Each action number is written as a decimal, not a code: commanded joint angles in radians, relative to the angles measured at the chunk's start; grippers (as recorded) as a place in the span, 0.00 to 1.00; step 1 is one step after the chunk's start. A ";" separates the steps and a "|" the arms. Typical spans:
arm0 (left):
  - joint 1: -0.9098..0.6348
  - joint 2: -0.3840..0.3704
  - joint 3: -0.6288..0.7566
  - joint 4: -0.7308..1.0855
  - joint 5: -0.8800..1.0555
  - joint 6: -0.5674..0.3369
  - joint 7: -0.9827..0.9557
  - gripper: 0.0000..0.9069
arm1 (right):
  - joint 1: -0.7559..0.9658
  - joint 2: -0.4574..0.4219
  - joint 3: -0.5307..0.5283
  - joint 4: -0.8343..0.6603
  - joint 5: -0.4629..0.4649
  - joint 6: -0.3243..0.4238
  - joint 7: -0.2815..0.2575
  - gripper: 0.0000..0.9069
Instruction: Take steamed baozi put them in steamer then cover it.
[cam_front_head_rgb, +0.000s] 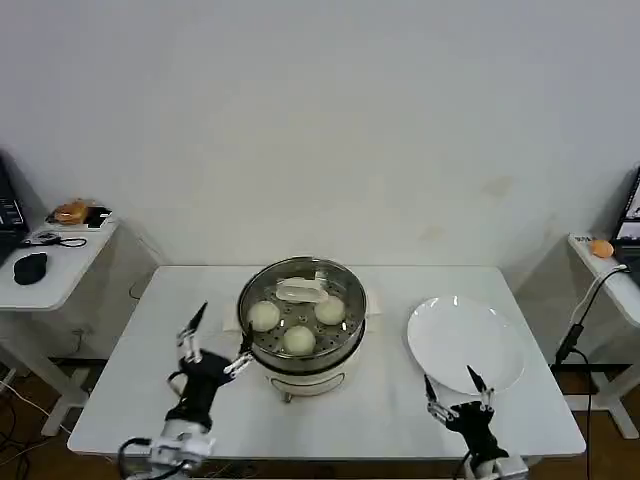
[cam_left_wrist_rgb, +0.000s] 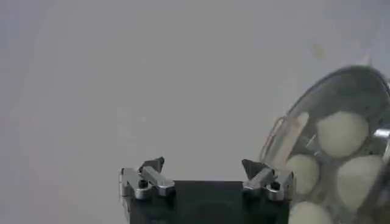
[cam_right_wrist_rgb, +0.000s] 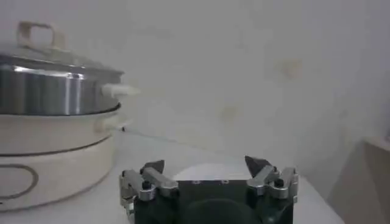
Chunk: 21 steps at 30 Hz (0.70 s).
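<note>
The steamer (cam_front_head_rgb: 302, 364) stands at the table's centre on its white base, its steel wall (cam_right_wrist_rgb: 49, 91) also in the right wrist view. The cover (cam_front_head_rgb: 300, 292) sits on it, a glass lid with a cream handle (cam_right_wrist_rgb: 33, 33). Through the glass (cam_left_wrist_rgb: 332, 103) I see several steamed baozi, such as these (cam_front_head_rgb: 263, 316) (cam_front_head_rgb: 299, 340) (cam_front_head_rgb: 330, 311) (cam_left_wrist_rgb: 342, 134). My left gripper (cam_front_head_rgb: 222, 335) (cam_left_wrist_rgb: 203, 163) is open just left of the steamer, with nothing between its fingers. My right gripper (cam_front_head_rgb: 455, 390) (cam_right_wrist_rgb: 205, 163) is open and empty near the front right, by the plate.
A bare white plate (cam_front_head_rgb: 465, 340) (cam_right_wrist_rgb: 201, 173) lies right of the steamer. A side table (cam_front_head_rgb: 50, 265) at far left holds a mouse and small items; another (cam_front_head_rgb: 610, 270) stands at far right with a cable. Bare tabletop lies in front of the steamer.
</note>
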 joint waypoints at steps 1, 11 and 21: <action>0.251 -0.031 -0.203 0.129 -0.676 -0.255 -0.139 1.00 | -0.103 -0.141 -0.027 0.123 0.168 -0.111 0.004 1.00; 0.309 -0.074 -0.247 0.140 -0.608 -0.181 -0.078 1.00 | -0.108 -0.145 -0.052 0.107 0.171 -0.104 0.019 1.00; 0.304 -0.092 -0.228 0.159 -0.554 -0.197 -0.053 1.00 | -0.101 -0.129 -0.084 0.091 0.132 -0.112 0.024 1.00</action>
